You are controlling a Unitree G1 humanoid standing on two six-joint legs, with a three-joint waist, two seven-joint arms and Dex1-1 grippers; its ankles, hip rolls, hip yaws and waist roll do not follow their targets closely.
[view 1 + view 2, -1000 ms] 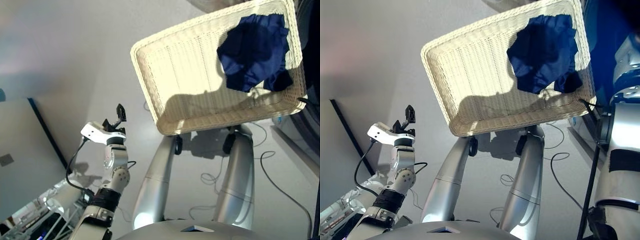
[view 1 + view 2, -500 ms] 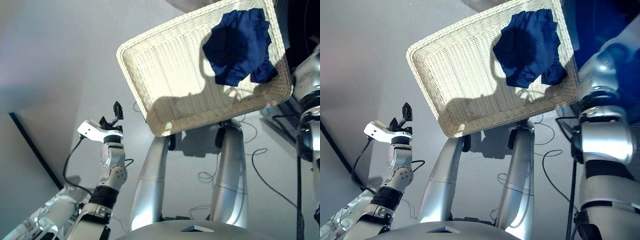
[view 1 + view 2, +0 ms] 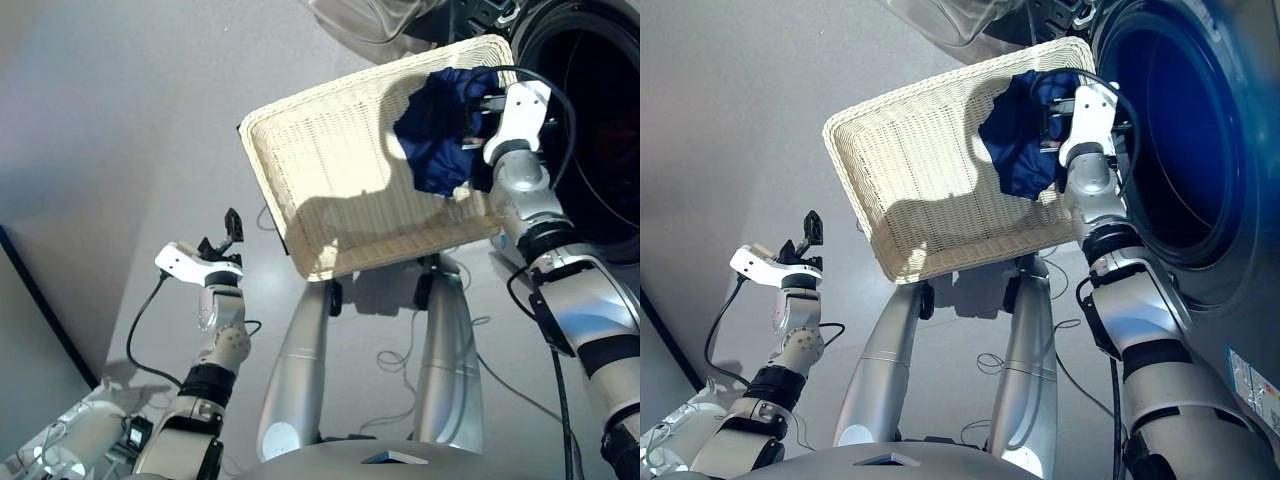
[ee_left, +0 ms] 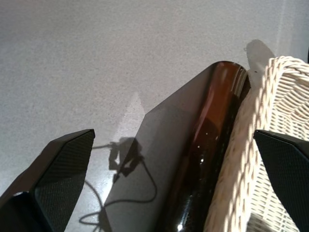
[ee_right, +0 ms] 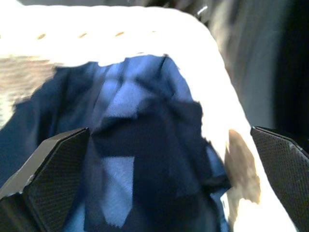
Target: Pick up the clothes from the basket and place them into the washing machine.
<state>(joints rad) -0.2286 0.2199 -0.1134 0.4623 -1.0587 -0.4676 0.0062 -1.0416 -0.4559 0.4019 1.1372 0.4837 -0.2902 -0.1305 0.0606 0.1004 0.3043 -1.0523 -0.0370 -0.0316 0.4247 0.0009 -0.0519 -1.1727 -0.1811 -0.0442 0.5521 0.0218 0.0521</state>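
The cream wicker basket point(image 3: 330, 170) stands in the middle of the head views. A navy blue garment point(image 3: 432, 130) lies crumpled in the basket's corner nearest the washing machine point(image 3: 1185, 130), whose dark round drum gapes at the right. My right gripper point(image 3: 1052, 112) reaches over the basket rim and is open down in the navy cloth point(image 5: 140, 150), its fingers point(image 5: 53, 169) spread wide with the cloth between them. My left gripper point(image 3: 226, 236) is raised off to the left of the basket, open and empty, looking along the basket's outer edge point(image 4: 270, 111).
The washer's clear glass door point(image 3: 365, 20) hangs open above the basket's far side. Loose cables point(image 3: 400, 365) lie on the grey floor under the basket. A blue sticker point(image 3: 1250, 378) sits on the machine's front at lower right.
The camera has swung towards the washer. My right arm has come into view and reached over the basket to the navy garment. The left gripper stays raised and open.
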